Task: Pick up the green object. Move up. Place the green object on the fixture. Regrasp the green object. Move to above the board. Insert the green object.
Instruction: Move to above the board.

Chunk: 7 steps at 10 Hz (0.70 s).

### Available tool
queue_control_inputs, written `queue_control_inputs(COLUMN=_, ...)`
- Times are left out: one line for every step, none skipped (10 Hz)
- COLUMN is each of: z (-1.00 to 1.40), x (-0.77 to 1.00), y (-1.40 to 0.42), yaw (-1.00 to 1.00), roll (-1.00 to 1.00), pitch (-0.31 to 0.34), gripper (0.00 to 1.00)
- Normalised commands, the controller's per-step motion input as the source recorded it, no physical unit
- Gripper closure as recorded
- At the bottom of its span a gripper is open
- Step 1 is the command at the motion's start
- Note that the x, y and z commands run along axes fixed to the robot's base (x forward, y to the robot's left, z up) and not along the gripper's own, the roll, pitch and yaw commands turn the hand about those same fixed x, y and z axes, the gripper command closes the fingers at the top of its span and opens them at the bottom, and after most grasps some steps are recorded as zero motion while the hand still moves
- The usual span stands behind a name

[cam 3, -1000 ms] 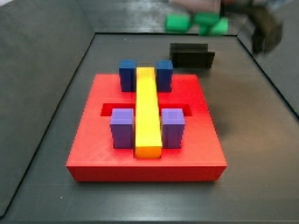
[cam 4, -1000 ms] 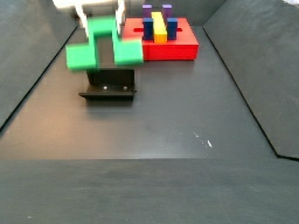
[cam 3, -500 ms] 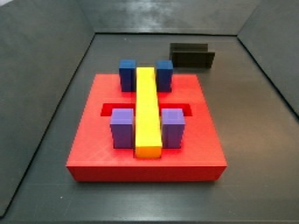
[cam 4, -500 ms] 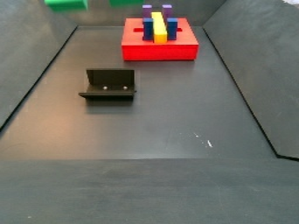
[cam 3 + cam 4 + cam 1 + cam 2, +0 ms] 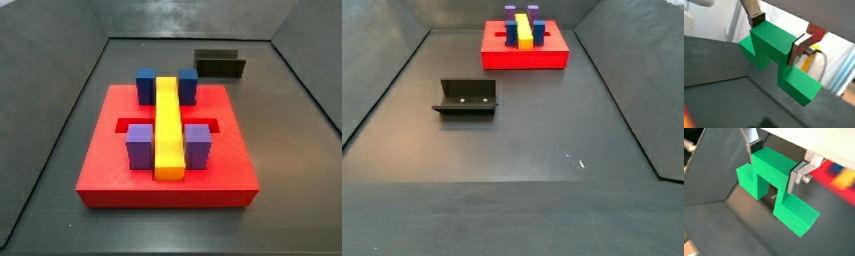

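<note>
Desk point(image 5: 543, 140): dark grey, matte, walled by grey panels on all sides I can see in both side views; a few pale scuffs near one edge.

Board point(image 5: 168, 160): red slab resting on the desk, carrying blue blocks point(image 5: 147, 84), purple blocks point(image 5: 140, 146) and a long yellow bar point(image 5: 167, 125) along its centre.

Fixture point(image 5: 466, 98): small dark holder on the desk, well apart from the board.

Gripper point(image 5: 774, 164): seen only in the wrist views; I cannot find it or the arm in either side view.

Fingers point(image 5: 804, 46): silver plates clamped on the raised middle of the green object point(image 5: 774, 57), one on each side.

Green object: between the fingers, its flat wings sticking out past them on both ends, hanging clear above the desk.

Hard to make out: in a wrist view the board point(image 5: 836, 178) is only a blur of red, yellow and blue beyond one finger. In a wrist view a cable point(image 5: 821, 62) shows behind the finger, background pale and unclear.
</note>
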Motion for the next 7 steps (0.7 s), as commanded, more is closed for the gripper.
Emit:
queue_control_inputs(z=0.29, x=-1.27, y=-1.4, yaw=0.0, roll=-1.0, pitch=-0.101, gripper=1.0)
queue_control_inputs(z=0.29, x=-1.27, y=-1.4, yaw=0.0, roll=-1.0, pitch=-0.103, gripper=1.0)
queue_control_inputs(z=0.17, x=-0.73, y=-0.79, yaw=0.0, roll=-1.0, pitch=-0.119, gripper=1.0)
queue_control_inputs(z=0.06, x=-0.37, y=-0.37, yaw=-0.01, roll=-1.0, pitch=-0.111, gripper=1.0)
queue_control_inputs(z=0.03, x=-0.23, y=-0.23, yaw=-0.02, roll=-1.0, pitch=-0.096, gripper=1.0)
queue_control_inputs(z=0.03, x=-0.11, y=-0.09, yaw=-0.03, roll=-1.0, pitch=-0.098, gripper=1.0)
queue_control_inputs(z=0.01, x=-0.09, y=-0.03, yaw=-0.04, roll=-1.0, pitch=-0.11, gripper=1.0)
